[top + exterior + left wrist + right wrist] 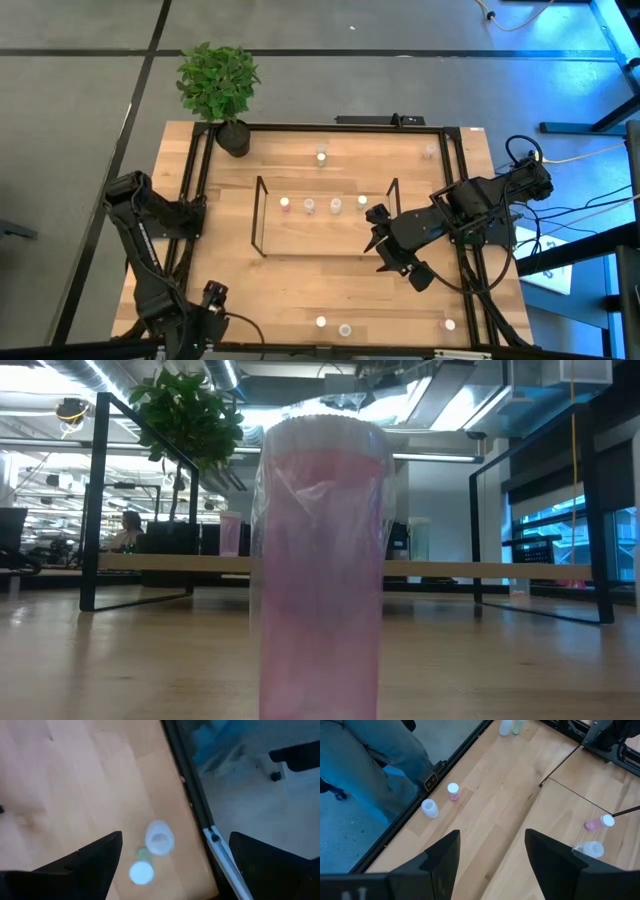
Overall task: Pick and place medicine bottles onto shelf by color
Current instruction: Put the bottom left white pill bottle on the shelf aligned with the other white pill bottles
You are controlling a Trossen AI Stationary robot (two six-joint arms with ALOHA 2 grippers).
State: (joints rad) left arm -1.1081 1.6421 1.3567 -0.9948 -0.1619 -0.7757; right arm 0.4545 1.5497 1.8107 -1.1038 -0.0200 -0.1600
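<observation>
My left gripper (170, 865) hangs open over the table's near left corner (210, 305), pointing steeply down. Between and beyond its fingers stand a clear medicine bottle (159, 837) and a green one with a white cap (141, 870); it touches neither. The shelf (325, 215) stands mid-table, with several bottles (309, 206) in a row on its board. My right gripper (380, 240) waits open above the shelf's right end, nothing between its fingers (492, 870). A pink bottle (320, 560) stands right in front of the low camera.
More bottles stand near the near edge (345, 329), the near right corner (449, 324) and the far side (321, 155). A potted plant (220, 85) sits at the far left corner. The black frame rail (200, 815) runs close beside the clear and green bottles.
</observation>
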